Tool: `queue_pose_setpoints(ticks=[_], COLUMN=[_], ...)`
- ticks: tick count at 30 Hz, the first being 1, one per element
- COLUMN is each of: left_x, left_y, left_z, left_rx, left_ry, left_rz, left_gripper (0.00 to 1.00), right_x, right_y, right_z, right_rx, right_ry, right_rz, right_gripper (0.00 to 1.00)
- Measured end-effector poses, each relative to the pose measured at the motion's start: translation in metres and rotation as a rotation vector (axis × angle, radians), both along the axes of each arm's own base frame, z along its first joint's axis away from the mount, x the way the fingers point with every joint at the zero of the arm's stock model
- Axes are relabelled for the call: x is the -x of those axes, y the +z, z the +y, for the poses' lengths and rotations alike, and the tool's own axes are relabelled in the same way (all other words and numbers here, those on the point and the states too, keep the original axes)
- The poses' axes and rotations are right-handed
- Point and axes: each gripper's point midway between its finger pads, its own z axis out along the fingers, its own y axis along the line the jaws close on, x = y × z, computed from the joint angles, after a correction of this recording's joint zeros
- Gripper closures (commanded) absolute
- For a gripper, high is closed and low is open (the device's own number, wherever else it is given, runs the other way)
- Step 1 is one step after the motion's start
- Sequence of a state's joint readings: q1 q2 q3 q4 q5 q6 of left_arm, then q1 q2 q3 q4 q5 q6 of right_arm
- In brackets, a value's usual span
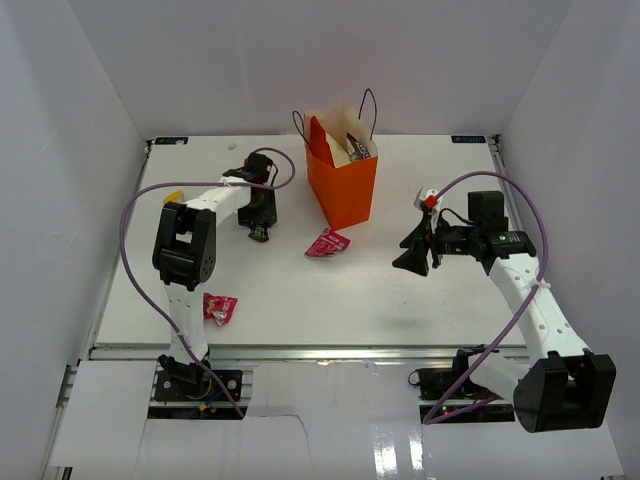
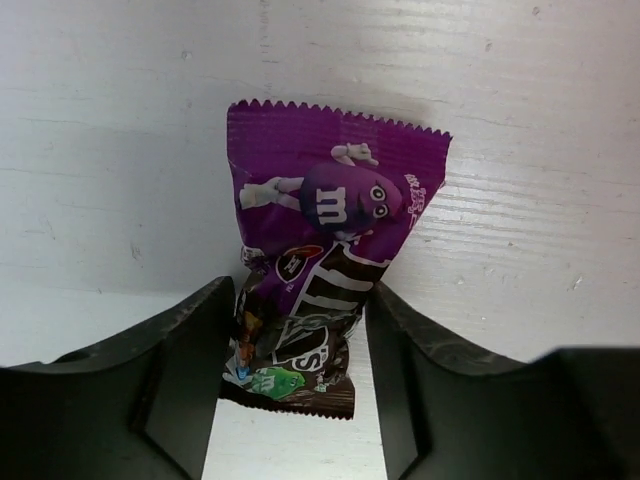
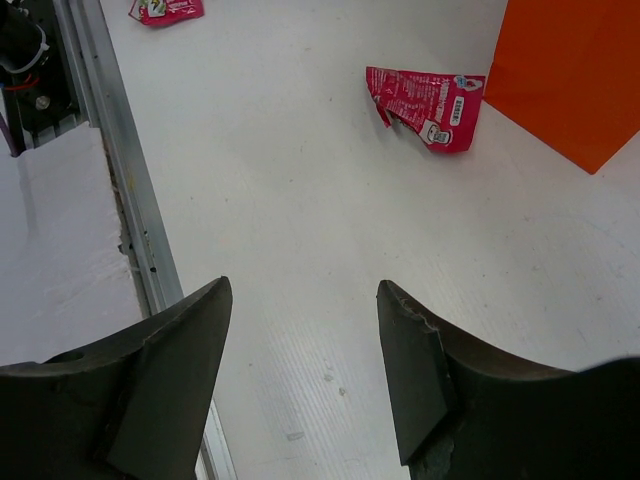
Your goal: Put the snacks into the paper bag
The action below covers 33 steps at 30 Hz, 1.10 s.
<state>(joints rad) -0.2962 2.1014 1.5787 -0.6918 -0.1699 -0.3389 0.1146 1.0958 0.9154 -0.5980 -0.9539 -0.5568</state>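
Left pincer (image 2: pixel 295 390) is straddling the purple packet (image 2: pixel 325 250) on the bench (image 2: pixel 100 150), fingers beside it, grip unclear, while right pincer (image 3: pixel 300 380) is hanging open.

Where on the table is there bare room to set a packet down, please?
Free: the middle front, between the near pink packet and the right gripper, and the far right corner. Crowded: beside the bag, with a pink packet and the left gripper.

Left gripper (image 2: pixel 295 340) lowered, right gripper (image 3: pixel 300 350) jaws apart
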Motion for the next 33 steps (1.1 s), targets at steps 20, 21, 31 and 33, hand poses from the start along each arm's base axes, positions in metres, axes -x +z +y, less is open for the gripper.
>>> queue_pose_setpoints(ticks=[20, 21, 31, 33], left_x=[0.076, 0.084, 0.127, 0.115], left_y=[0.147, 0.17, 0.371, 0.401], left_z=[-0.019, -0.023, -0.097, -0.115], left_rx=[0.355, 0.412, 0.893, 0.945], left_ry=[0.066, 0.061, -0.086, -0.108], left_rz=[-0.286, -0.339, -0.618, -0.641], left_gripper=[0.72, 0.72, 0.71, 0.71], right_x=[0.002, 0.002, 0.0, 0.0], right_y=[0.007, 0.007, 0.006, 0.007], right_z=[-0.003, -0.003, -0.007, -0.008], right_rx=[-0.027, -0.027, -0.028, -0.028], right_ry=[-0.021, -0.023, -0.043, -0.047], right_rz=[0.007, 0.007, 0.007, 0.004], right_gripper=[0.35, 0.35, 0.35, 0.35])
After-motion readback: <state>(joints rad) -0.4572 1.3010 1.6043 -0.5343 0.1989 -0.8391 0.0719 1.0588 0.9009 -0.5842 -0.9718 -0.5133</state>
